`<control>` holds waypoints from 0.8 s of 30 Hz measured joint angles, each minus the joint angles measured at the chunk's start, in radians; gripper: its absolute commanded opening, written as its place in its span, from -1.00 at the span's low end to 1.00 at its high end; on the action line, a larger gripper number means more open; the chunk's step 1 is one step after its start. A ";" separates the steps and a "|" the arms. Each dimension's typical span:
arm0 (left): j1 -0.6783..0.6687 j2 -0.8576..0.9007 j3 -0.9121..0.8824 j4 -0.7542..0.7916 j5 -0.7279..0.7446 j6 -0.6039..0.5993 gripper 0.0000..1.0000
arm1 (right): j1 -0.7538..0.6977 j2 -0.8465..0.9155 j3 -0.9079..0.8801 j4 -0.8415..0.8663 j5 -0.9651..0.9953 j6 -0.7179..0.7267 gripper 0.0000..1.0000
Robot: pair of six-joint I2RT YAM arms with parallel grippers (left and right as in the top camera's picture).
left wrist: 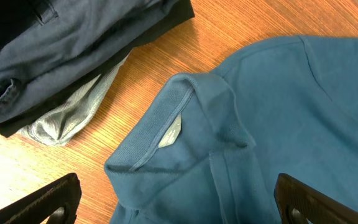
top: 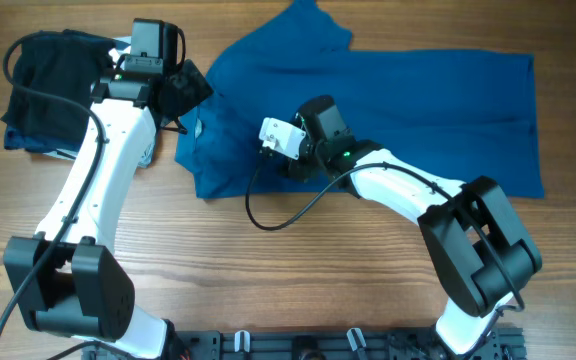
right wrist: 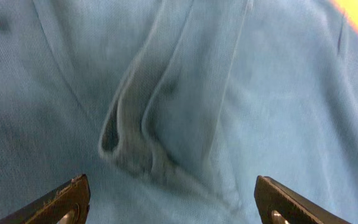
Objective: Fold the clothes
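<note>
The clothes, a medium-blue polo shirt (top: 388,95), lie spread across the far middle and right of the table, with the collar end to the left. My left gripper (top: 186,92) hovers at that collar. In the left wrist view the collar (left wrist: 166,127) with its pale label lies just ahead of my left gripper (left wrist: 176,190), whose jaws stand wide open and hold nothing. My right gripper (top: 290,160) is low over the shirt's left part. In the right wrist view a raised ridge of fabric (right wrist: 142,137) sits ahead of my right gripper (right wrist: 171,186), which is open and grips nothing.
A stack of dark folded garments (top: 53,85) sits at the far left of the table. In the left wrist view it shows as navy cloth (left wrist: 55,43) over a pale-grey piece (left wrist: 73,115). Bare wood (top: 268,270) runs along the near side.
</note>
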 measured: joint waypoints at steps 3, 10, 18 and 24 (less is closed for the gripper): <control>0.000 0.000 0.000 0.000 0.000 0.000 0.99 | 0.000 0.005 0.000 0.013 -0.031 -0.020 0.61; 0.000 0.000 0.000 0.000 -0.008 0.000 1.00 | 0.000 0.023 0.000 0.032 -0.057 -0.031 0.61; 0.000 0.000 0.000 0.001 -0.008 0.000 0.99 | 0.000 0.061 0.000 0.057 -0.086 -0.062 0.44; 0.000 0.000 0.000 0.001 -0.008 0.000 1.00 | 0.009 0.084 0.000 0.073 -0.087 -0.085 -0.38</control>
